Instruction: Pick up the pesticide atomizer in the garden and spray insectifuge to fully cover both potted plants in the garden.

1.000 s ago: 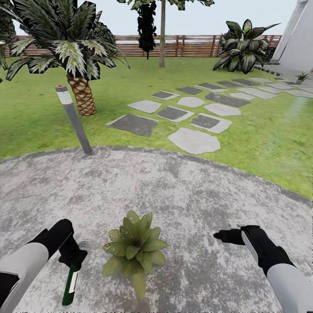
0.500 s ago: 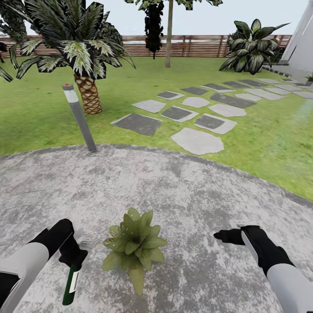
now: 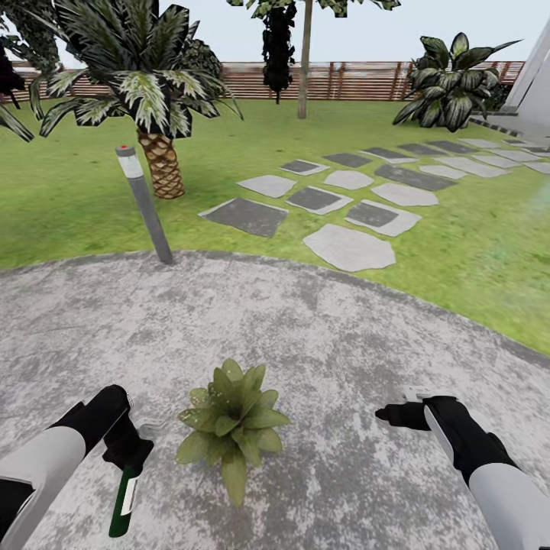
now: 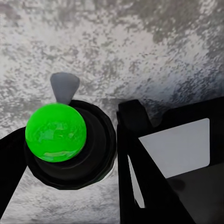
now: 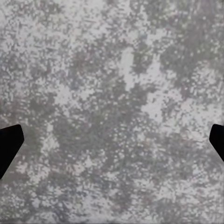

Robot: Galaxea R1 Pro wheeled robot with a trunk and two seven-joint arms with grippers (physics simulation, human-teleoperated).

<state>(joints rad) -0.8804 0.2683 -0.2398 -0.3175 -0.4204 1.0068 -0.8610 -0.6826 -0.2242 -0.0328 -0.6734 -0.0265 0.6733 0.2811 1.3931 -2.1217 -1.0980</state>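
On the grey paving (image 3: pixel 321 336), near its edge closest to me, I see one potted plant (image 3: pixel 231 422) standing between my two arms; I can make out no pot under its broad light-green leaves. My left gripper (image 3: pixel 128 445) is clamped on the neck of the pesticide atomizer (image 3: pixel 123 498), whose dark green bottle hangs down from the fingers, just beside the plant but not touching it. The bottle carries a white label; I cannot read any writing on it. From the left wrist view I look down on the atomizer's top (image 4: pixel 56 132), a bright green cap in a black ring, with a grey nozzle tip (image 4: pixel 64 86) pointing out over the paving. My right gripper (image 3: pixel 393 415) hovers on the plant's other side, well apart from it, fingers spread wide and holding nothing; only their dark tips (image 5: pixel 8 144) show over bare paving. Beyond the paving's curved far edge lies the lawn (image 3: pixel 69 206) with a grey bollard (image 3: pixel 143 205), a palm (image 3: pixel 141 92), stepping stones (image 3: pixel 347 247) and a brown fence (image 3: pixel 344 80).
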